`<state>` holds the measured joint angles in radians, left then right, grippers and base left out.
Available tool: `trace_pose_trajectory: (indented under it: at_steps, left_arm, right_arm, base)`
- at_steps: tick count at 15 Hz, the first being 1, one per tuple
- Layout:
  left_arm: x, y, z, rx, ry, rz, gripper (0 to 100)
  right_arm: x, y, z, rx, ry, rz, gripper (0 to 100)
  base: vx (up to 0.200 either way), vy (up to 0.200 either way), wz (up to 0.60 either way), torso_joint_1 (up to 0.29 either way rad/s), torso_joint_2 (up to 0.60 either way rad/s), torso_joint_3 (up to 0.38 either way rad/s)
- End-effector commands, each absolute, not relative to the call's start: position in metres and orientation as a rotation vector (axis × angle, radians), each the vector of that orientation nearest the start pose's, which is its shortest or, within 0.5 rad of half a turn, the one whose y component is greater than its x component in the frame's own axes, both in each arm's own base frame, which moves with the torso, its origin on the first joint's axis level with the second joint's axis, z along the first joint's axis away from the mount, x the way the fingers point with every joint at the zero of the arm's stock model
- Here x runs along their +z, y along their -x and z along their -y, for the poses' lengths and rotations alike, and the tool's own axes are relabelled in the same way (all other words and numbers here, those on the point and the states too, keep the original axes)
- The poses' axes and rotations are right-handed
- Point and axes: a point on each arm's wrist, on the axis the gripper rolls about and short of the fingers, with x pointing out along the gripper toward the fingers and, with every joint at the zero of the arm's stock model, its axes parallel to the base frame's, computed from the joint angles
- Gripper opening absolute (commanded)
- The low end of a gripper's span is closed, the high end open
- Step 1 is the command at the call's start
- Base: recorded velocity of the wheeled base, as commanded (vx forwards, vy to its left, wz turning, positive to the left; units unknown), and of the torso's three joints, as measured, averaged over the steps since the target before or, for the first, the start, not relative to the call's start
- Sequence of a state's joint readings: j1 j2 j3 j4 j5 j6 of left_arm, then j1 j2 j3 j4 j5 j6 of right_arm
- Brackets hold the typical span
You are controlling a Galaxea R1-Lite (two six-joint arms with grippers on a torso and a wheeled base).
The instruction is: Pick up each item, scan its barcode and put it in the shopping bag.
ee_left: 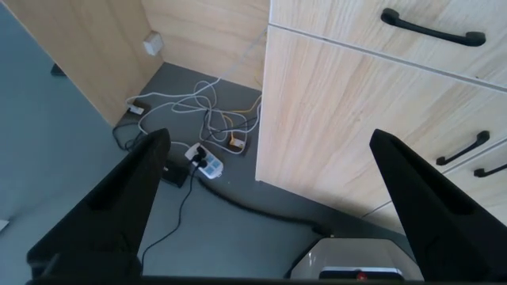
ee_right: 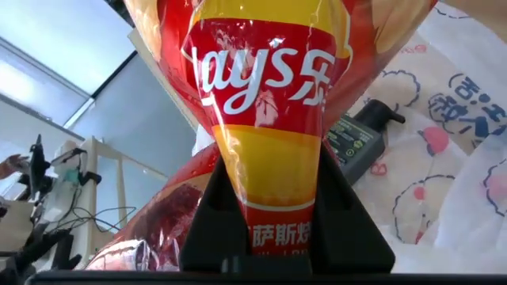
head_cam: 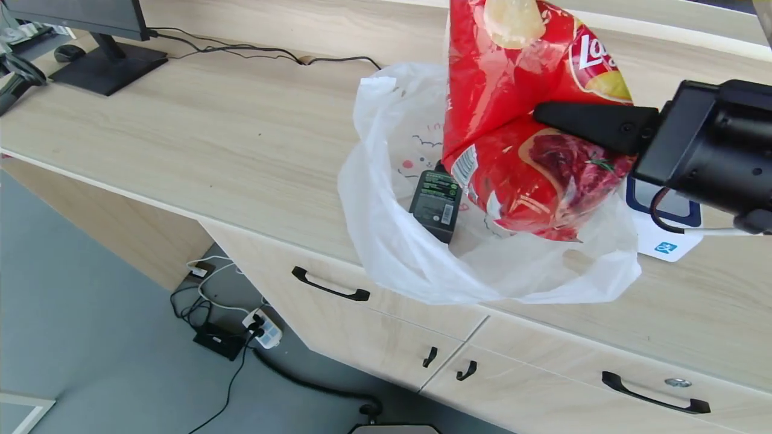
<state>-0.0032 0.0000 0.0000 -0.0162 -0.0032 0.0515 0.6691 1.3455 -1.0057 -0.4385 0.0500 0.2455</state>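
One chip bag (head_cam: 506, 90), long axis upright, in pinching right claw (head_cam: 543, 114) above shopping bag (head_cam: 410, 259)

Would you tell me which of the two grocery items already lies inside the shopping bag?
The dark bottle lies inside the shopping bag; the red chip bag hangs above it, clamped in the right gripper.

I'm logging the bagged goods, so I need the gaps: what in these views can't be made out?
Head view's upper edge cuts off the top of the chip bag.
In that view the chip bag hides the floor of the shopping bag beyond the dark bottle.
The right arm there covers part of the blue-and-white card.
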Motion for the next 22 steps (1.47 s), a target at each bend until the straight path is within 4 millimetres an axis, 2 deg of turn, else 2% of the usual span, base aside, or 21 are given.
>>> trace_pose_trajectory:
  at_steps: [1, 3, 5, 7, 8, 10, 12, 13, 16, 17, 20, 22]
  left_arm:
    - [0.077, 0.023, 0.0, -0.006, -0.052, 0.017, 100]
    - [0.077, 0.023, 0.0, -0.003, -0.046, 0.017, 100]
    - [0.077, 0.023, 0.0, -0.004, -0.046, 0.017, 100]
    - [0.077, 0.023, 0.0, -0.006, -0.046, 0.017, 100]
    - [0.077, 0.023, 0.0, -0.006, -0.046, 0.017, 100]
    - [0.077, 0.023, 0.0, -0.006, -0.044, 0.015, 100]
    - [0.077, 0.023, 0.0, -0.006, -0.044, 0.015, 100]
    - [0.077, 0.023, 0.0, -0.006, -0.044, 0.015, 100]
    - [0.077, 0.023, 0.0, -0.006, -0.044, 0.015, 100]
    - [0.077, 0.023, 0.0, -0.006, -0.044, 0.015, 100]
    - [0.077, 0.023, 0.0, -0.006, -0.044, 0.014, 100]
    - [0.077, 0.023, 0.0, -0.006, -0.046, 0.015, 100]
  right_arm:
    - [0.301, -0.202, -0.153, 0.691, -0.232, -0.05, 0]
    - [0.3, -0.207, -0.15, 0.67, -0.231, -0.051, 0]
    - [0.314, -0.215, -0.133, 0.601, -0.247, 0.007, 0]
    - [0.333, -0.223, -0.104, 0.493, -0.256, 0.087, 0]
    - [0.35, -0.224, -0.087, 0.435, -0.262, 0.155, 0]
    - [0.363, -0.225, -0.059, 0.332, -0.189, 0.228, 0]
    - [0.366, -0.225, -0.031, 0.29, -0.027, 0.264, 0]
    - [0.365, -0.222, -0.026, 0.314, 0.062, 0.275, 0]
    - [0.354, -0.212, -0.026, 0.342, 0.194, 0.269, 0]
    - [0.343, -0.206, -0.025, 0.382, 0.299, 0.262, 0]
    - [0.335, -0.2, -0.014, 0.391, 0.472, 0.28, 0]
    - [0.329, -0.202, 0.001, 0.379, 0.554, 0.269, 0]
  base:
    - [0.0, 0.0, 0.0, 0.0, 0.0, 0.0]
    - [0.0, 0.0, 0.0, 0.0, 0.0, 0.0]
    - [0.0, 0.0, 0.0, 0.0, 0.0, 0.0]
    - [0.0, 0.0, 0.0, 0.0, 0.0, 0.0]
    - [0.0, 0.0, 0.0, 0.0, 0.0, 0.0]
    - [0.0, 0.0, 0.0, 0.0, 0.0, 0.0]
    - [0.0, 0.0, 0.0, 0.0, 0.0, 0.0]
    - [0.0, 0.0, 0.0, 0.0, 0.0, 0.0]
    - [0.0, 0.0, 0.0, 0.0, 0.0, 0.0]
    - [0.0, 0.0, 0.0, 0.0, 0.0, 0.0]
    - [0.0, 0.0, 0.0, 0.0, 0.0, 0.0]
    - [0.0, 0.0, 0.0, 0.0, 0.0, 0.0]
